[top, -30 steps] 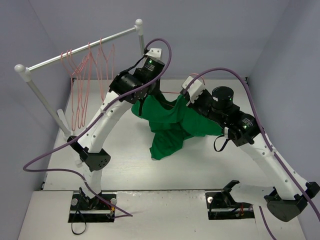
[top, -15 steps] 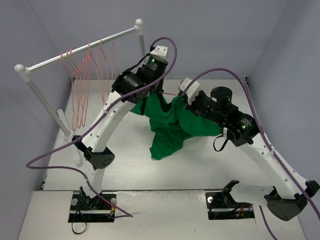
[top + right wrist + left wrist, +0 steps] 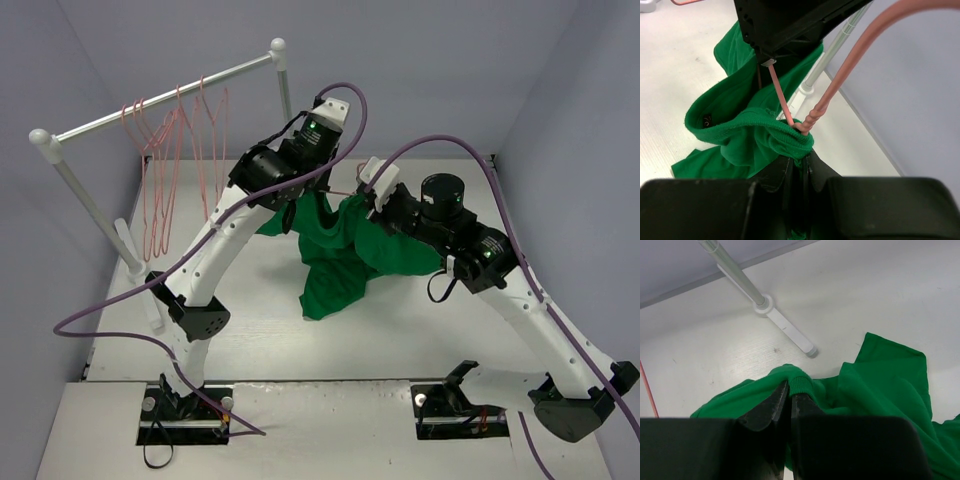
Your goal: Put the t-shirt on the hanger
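Hanging bunched between the two arms at centre frame in the overhead view: large bright green soft fabric t-shirt [image 3: 345,255], lower folds trailing onto the white tabletop [image 3: 250,320]. Jaws of the left gripper [image 3: 788,387] pressed together on the ribbed collar edge, no gap showing. Jaws of the right gripper [image 3: 799,162] likewise clamped on a fold of the collar band. Thin pink-red wire hanger [image 3: 808,121]: twisted neck sits against the collar just above the right gripper's tips, one wire running up toward the left gripper's black body; whether that claw also pinches the wire, cannot tell. White rack bar with round knobs [image 3: 170,95], upper left, carries several similar spare pink hangers [image 3: 160,180].
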Robot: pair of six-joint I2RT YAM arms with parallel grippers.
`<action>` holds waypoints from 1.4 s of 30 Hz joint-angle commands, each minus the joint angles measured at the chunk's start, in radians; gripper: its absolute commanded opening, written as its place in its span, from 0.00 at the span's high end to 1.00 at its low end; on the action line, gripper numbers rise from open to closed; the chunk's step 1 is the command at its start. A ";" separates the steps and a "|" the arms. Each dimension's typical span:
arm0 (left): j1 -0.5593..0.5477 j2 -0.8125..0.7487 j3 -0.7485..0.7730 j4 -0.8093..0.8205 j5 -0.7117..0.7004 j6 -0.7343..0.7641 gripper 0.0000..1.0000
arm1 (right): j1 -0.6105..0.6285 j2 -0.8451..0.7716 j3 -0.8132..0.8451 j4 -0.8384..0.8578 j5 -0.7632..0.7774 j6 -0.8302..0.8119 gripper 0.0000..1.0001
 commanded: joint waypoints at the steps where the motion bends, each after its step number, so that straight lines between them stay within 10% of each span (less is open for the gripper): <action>1: -0.010 -0.077 0.017 0.086 0.025 0.046 1.00 | 0.001 -0.027 0.000 0.125 -0.058 0.036 1.00; 16: -0.016 -0.113 -0.071 0.148 0.091 0.076 0.92 | -0.110 -0.093 -0.095 0.215 -0.141 0.115 1.00; 30: 0.017 -0.200 -0.135 0.263 0.197 0.329 0.49 | -0.159 -0.106 -0.158 0.232 -0.208 0.137 1.00; 42: 0.304 -0.453 -0.487 0.259 0.860 0.655 0.43 | -0.184 -0.099 -0.171 0.231 -0.273 0.127 1.00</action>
